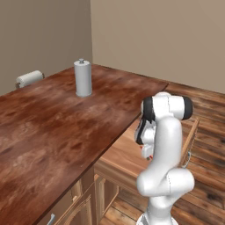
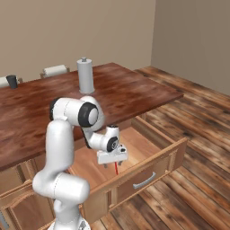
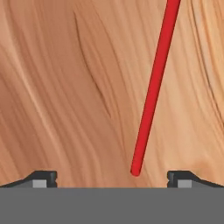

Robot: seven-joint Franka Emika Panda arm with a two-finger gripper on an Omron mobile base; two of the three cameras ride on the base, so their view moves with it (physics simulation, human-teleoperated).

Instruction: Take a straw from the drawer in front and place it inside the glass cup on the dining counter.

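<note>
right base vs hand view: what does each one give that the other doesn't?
Right base view alone: the open drawer with its silver handle, the dining counter, a paper towel roll standing on it, and the dark glass cup at its far left end.

Hand view alone: the wide gap between the fingertips, with the straw's near end lying between them, right of centre.

Both: the red straw flat on the drawer's wood bottom, under the open gripper.

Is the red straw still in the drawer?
Yes. The straw lies flat on the drawer's wooden bottom, under the open gripper.
</note>
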